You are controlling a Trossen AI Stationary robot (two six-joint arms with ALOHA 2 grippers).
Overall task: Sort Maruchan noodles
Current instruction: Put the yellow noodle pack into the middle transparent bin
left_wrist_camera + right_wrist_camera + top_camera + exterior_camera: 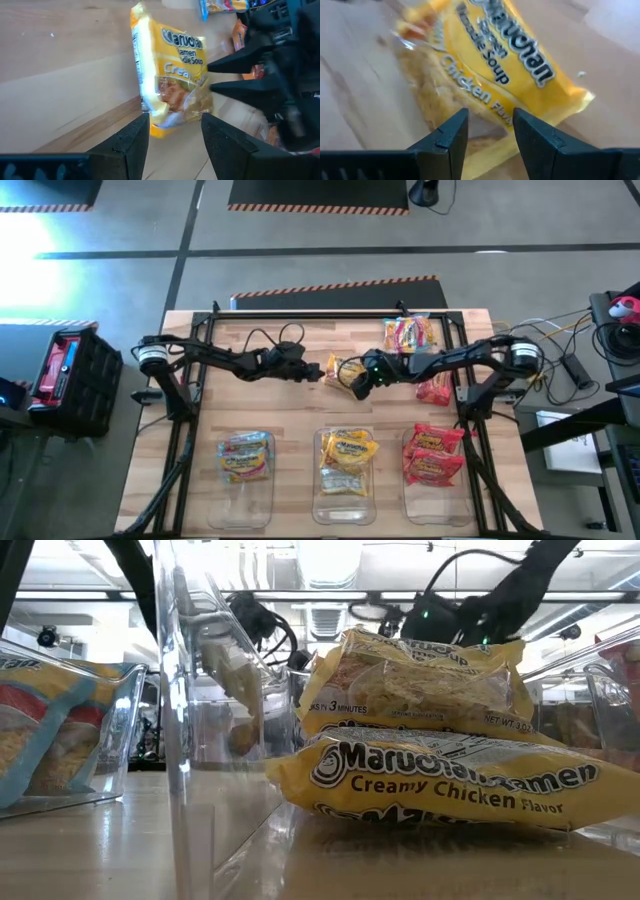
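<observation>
A yellow Maruchan noodles packet (345,370) is at the table's middle, between my two grippers. My right gripper (362,380) comes from the right and is shut on it. My left gripper (316,370) comes from the left and is open. Its fingers stand on either side of the packet's near end (165,127); whether they touch it I cannot tell. A pale multicoloured packet (410,333) and a red packet (434,390) lie flat on the table at the far right. My right gripper pinches the yellow packet's side edge (206,78) between its two fingers (227,64). The fingers slant down from the table's right. In the right wrist view the packet (490,75) runs across the fingers. It stands tilted on edge; whether its lower end rests on the table I cannot tell.
Three clear bins stand along the near edge. The left one (222,480) holds pale blue packets, the middle one (318,470) yellow ones (430,780), the right one (408,485) red ones. Black frame rails run along the table's left, right and far sides.
</observation>
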